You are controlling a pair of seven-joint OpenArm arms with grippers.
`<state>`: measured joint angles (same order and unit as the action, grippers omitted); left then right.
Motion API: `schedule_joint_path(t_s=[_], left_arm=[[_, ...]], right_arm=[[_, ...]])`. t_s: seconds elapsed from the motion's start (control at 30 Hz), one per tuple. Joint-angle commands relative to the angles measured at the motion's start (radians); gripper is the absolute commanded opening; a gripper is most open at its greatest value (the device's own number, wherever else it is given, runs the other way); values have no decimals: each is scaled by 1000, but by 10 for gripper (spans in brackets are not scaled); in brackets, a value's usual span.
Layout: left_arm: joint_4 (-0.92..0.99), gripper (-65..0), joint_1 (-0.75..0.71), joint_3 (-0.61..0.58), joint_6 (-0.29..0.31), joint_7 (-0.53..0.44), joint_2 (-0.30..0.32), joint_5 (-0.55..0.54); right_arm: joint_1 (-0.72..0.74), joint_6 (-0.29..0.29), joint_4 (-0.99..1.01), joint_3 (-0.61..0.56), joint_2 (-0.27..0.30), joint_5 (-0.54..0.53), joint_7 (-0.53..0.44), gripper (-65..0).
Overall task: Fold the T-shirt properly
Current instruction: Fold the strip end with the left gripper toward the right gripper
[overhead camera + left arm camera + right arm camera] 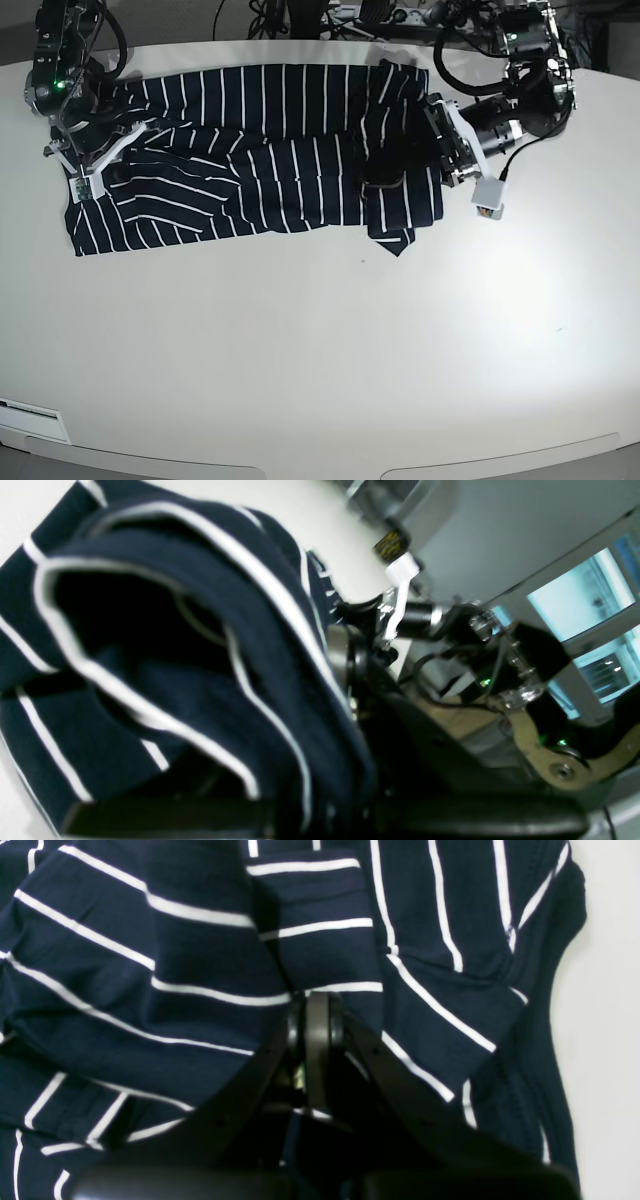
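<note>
The white table [330, 340] lies bare in the foreground, and beyond it the T-shirt [260, 170] stretches crosswise over the far half, partly folded lengthwise and rumpled, its thin white stripes running across the dark navy cloth. At the cloth's end on the base view's right, the left gripper [432, 150] is held high and sideways with its jaws drawn together on a bunched fold of the T-shirt [210, 670]. At the other end the right gripper [100, 160] points down, its jaws pressed tight together with striped cloth [320, 940] gathered at their tips.
</note>
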<state>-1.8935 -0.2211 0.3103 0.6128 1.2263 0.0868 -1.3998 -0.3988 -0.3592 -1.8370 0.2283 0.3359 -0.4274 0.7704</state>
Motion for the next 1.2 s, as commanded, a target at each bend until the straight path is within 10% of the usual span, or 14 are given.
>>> schedule_joint_path(t_s=[0.0, 0.37, 0.57, 1.0, 1.17], left_arm=[[-16, -650, 15, -11, 12, -28, -8, -2], [-16, -650, 19, -109, 23, -94, -42, 111], [-16, -256, 20, -142, 24, -105, -98, 103], [-16, -270, 20, -165, 23, -175, -144, 111], [-16, -650, 19, -135, 24, -206, -159, 225]], right_arm=[[-6, -8, -3, 1, 10, -2, 42, -650], [-5, -19, -3, 1, 10, -7, 50, -650], [-5, -94, -3, 1, 10, -86, 64, -559], [-6, -103, -3, 1, 10, -119, 64, -554], [-5, -103, -3, 1, 10, -119, 64, -554]])
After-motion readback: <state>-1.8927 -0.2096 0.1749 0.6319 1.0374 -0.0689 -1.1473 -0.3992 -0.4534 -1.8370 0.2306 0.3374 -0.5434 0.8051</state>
